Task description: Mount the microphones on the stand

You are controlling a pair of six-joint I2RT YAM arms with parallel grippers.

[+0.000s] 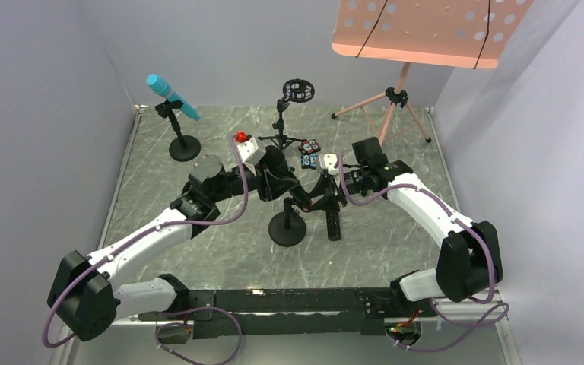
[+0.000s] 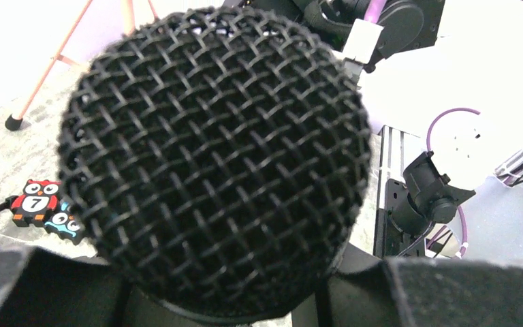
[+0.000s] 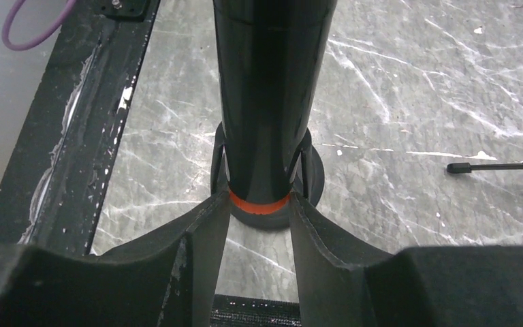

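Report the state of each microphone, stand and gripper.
light blue microphone: clipped in the back-left stand, tilted.
black microphone: held, orange end at the round-base stand's clip.
shock-mount stand: empty.
left gripper: jaws shut on the black microphone, by its head.
right gripper: jaws flank the orange end; grip unclear.

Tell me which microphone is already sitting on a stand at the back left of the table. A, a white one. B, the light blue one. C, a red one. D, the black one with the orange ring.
B: the light blue microphone sits tilted on top of the round-based stand at the back left of the table.
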